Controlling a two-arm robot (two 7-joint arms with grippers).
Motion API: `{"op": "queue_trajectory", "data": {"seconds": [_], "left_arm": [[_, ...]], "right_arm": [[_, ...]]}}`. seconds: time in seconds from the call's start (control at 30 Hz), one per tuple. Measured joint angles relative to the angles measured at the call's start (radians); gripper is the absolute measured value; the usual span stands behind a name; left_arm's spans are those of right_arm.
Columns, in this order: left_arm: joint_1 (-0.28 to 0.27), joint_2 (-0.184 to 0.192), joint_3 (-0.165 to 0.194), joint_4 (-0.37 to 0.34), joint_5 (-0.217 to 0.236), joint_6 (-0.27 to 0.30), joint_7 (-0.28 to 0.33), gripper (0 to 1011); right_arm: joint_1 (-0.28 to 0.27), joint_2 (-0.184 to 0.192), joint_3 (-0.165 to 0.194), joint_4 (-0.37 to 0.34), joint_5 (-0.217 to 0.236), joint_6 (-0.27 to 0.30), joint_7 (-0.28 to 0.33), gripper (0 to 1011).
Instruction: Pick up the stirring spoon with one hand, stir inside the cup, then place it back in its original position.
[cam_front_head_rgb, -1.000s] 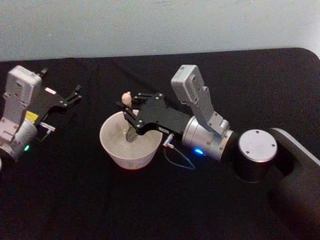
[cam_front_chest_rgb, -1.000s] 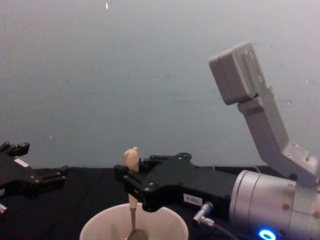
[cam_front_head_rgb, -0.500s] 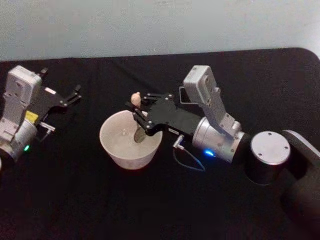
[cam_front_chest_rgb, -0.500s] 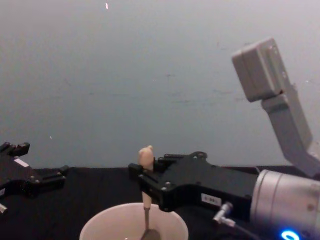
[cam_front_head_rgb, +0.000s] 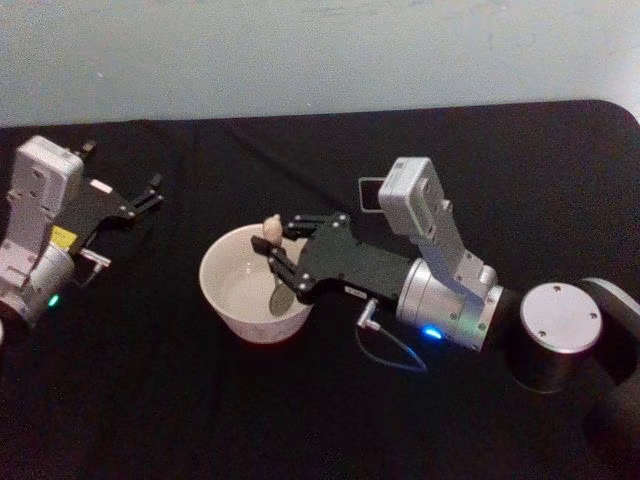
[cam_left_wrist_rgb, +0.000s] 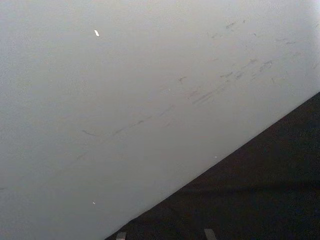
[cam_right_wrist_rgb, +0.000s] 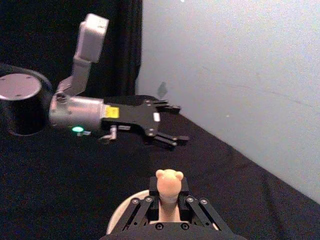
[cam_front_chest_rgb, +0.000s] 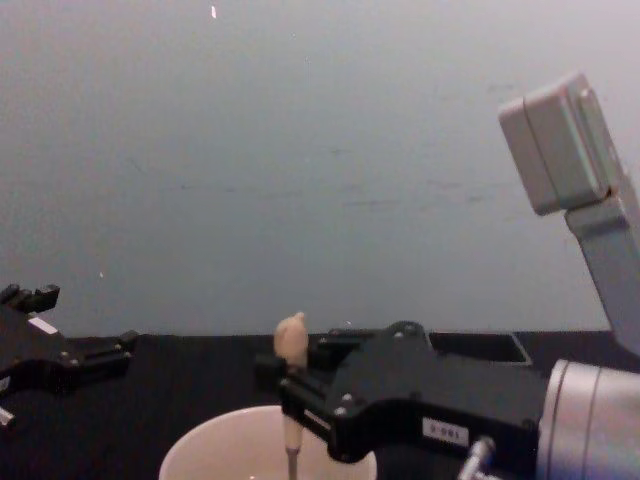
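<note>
Covered by the fingers of the right gripper: the handle's middle on the stirring spoon (bar the knob on top). Cut off at the chest view's bottom edge: most of the cup, plus the spoon's bowl. Partly masked behind the right wrist: the dark holder.

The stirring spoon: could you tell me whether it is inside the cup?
Inside. The stirring spoon dips below the cup rim, its handle clamped by the right gripper.
</note>
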Motion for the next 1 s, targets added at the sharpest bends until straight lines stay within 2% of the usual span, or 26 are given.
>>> {"op": "queue_trajectory", "data": {"seconds": [0.3,0.6,1.0], "left_arm": [[0.000,0.000,0.000,0.000,0.000,0.000,0.000,1001],[0.000,0.000,0.000,0.000,0.000,0.000,0.000,1001],[0.000,0.000,0.000,0.000,0.000,0.000,0.000,1001]], "right_arm": [[-0.002,-0.001,-0.025,-0.008,0.002,0.001,0.009,211],[0.028,-0.049,-0.044,0.041,-0.010,0.000,-0.016,211],[0.067,-0.100,-0.033,0.108,-0.039,-0.010,-0.062,211]]}}
